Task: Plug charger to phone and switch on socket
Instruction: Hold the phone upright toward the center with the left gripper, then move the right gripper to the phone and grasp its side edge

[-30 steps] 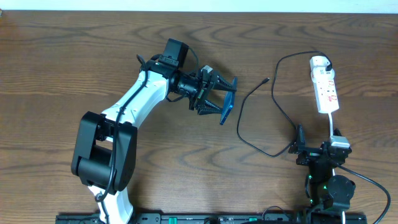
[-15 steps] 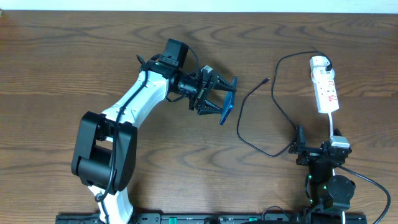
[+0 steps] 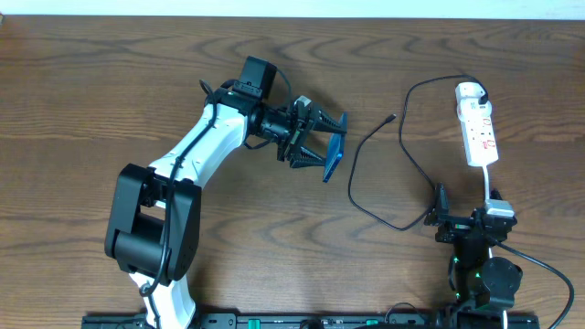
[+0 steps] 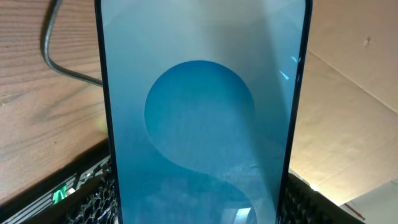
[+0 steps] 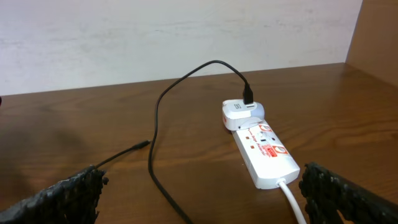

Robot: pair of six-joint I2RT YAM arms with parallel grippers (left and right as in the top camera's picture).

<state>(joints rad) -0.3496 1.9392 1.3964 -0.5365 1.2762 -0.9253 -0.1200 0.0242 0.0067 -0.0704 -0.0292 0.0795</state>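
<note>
My left gripper (image 3: 331,142) is shut on the phone (image 3: 335,155), gripping its two long edges and holding it on edge above the table's middle. In the left wrist view the cyan-blue screen of the phone (image 4: 199,112) fills the frame between my black fingers (image 4: 93,199). The charger cable (image 3: 352,174) loops across the table from a white plug (image 3: 470,91). Its connector tip (image 3: 392,118) lies free on the wood, right of the phone. The plug (image 5: 239,113) sits in the socket (image 3: 478,132), a white strip (image 5: 264,152). My right gripper (image 5: 205,199) stands open near the front edge, short of the socket.
The socket's white cord (image 3: 489,183) runs toward the right arm's base. Part of the black cable (image 4: 56,56) shows behind the phone. A pale wall (image 5: 174,37) bounds the table's far side. Bare wood (image 3: 110,82) lies at the left.
</note>
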